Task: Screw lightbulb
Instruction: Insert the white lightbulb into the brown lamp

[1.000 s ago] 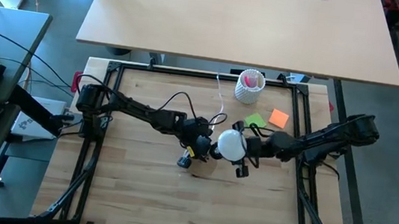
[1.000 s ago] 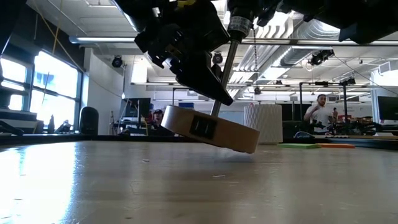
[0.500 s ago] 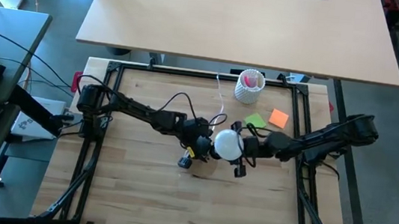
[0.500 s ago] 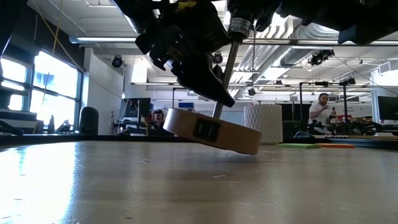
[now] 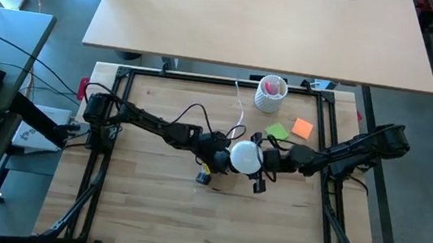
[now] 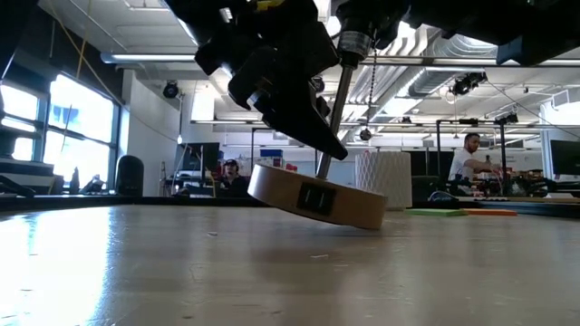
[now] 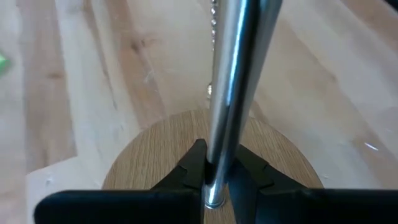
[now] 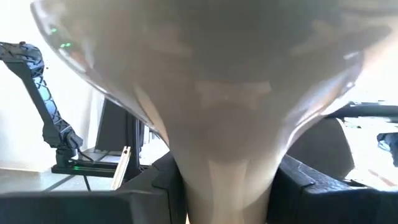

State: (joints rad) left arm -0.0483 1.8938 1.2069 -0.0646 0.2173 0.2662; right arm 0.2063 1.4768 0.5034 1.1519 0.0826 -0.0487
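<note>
The right gripper (image 8: pixel 217 180) has its fingers (image 8: pixel 311 180) partly open and clamped on the narrow neck of the lightbulb (image 5: pixel 245 157), one finger on each side, with the white globe swelling out just beyond the fingertips. That is a fair place to hold it: the neck is narrower and probably stiffer than the globe, which looks smooth, light and likely fragile, so a hard squeeze or a sideways knock would be the risk, and the glossy surface could slip while turning.

The left gripper (image 7: pixel 214 180) is closed tight on a thin shiny metal rod (image 7: pixel 233 81), fingers (image 7: pixel 186 174) pinching it low down, just above the round wooden base (image 6: pixel 317 196) it rises from. The base hangs tilted, one edge down near the table (image 6: pixel 290 272); whether it touches is hard to judge from table height.

From above, the bulb sits between the two grippers, touching or nearly touching the left one. A white perforated cup (image 5: pixel 270 93) and coloured notes (image 5: pixel 291 129) lie well apart, beyond the right gripper.
</note>
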